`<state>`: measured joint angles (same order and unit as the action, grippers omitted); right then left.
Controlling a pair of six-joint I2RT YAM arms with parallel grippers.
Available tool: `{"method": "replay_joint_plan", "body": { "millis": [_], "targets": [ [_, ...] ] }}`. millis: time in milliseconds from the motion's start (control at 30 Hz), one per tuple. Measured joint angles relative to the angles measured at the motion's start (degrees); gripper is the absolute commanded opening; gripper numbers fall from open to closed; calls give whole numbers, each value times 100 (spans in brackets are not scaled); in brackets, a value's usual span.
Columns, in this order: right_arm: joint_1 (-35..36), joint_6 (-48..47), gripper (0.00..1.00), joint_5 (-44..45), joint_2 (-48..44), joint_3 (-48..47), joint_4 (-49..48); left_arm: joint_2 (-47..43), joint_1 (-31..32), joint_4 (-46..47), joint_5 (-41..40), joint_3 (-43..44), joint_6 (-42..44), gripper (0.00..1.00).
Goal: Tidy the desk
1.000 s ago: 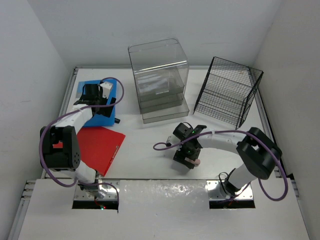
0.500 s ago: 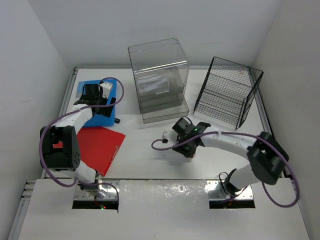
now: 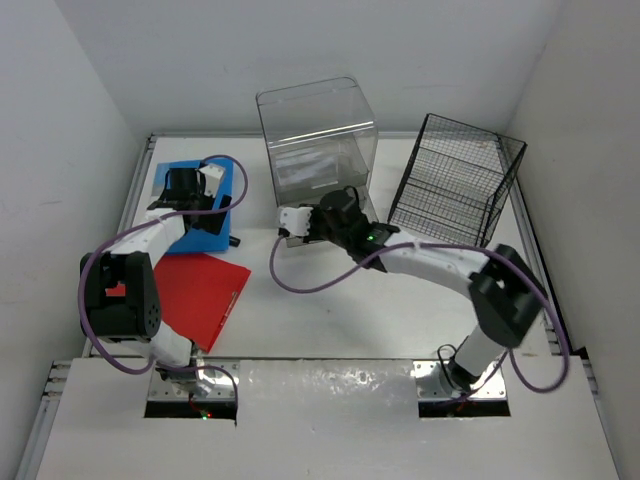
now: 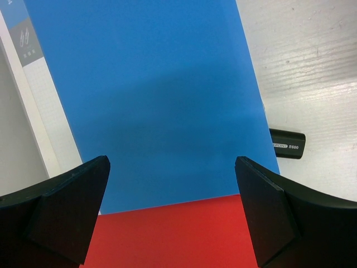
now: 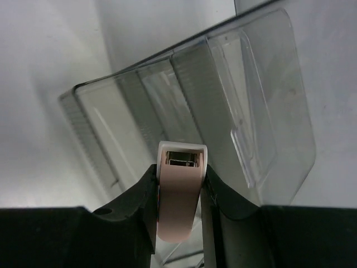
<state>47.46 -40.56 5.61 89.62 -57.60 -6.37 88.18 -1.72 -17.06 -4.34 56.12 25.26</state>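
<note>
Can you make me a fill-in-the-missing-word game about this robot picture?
1. The left claw hangs wide ___ above the blue folder.
2. The right claw is ___ on the small pale block.
3. The wire rack right of the clear box is coloured ___.

Missing words: open, shut, black

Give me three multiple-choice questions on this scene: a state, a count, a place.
1. Left gripper: A open; B shut on a folder; C shut on a pen.
2. Folders on the desk: A one; B two; C four.
3. Right gripper: A at the clear box; B over the folders; C beside the left gripper.
Key: 1A, fingers wide apart; 2B, blue folder and red folder; 3A, box behind the small pink item it grips.
</note>
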Motion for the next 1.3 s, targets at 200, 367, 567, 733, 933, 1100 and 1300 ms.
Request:
{"method": "replay_joint_plan", "body": {
  "millis": [200, 367, 567, 733, 933, 1100, 1300],
  "targets": [
    [-181, -669, 6, 140, 1268, -772, 46, 0, 0, 0, -52, 0, 2, 94],
    [-490, -754, 26, -195, 1639, -1325, 544, 0, 0, -2, -66, 0, 4, 94],
    [-691, -752, 36, -334, 1799, -1805, 988, 0, 0, -4, -81, 0, 17, 94],
    [-686, -748, 56, -496, 1812, -1871, 1268, 2, 0, -13, -85, 0, 22, 94],
    [-684, -739, 61, -605, 1812, -1873, 1440, 2, 0, -20, -98, 0, 22, 94],
    [-684, -509, 60, -621, 1733, -1869, 1445, 2, 0, -46, -98, 0, 22, 94],
    [-684, 387, 46, -817, 835, -1451, 1069, 2, 0, -85, -96, 0, 22, 94]
  ]
}}
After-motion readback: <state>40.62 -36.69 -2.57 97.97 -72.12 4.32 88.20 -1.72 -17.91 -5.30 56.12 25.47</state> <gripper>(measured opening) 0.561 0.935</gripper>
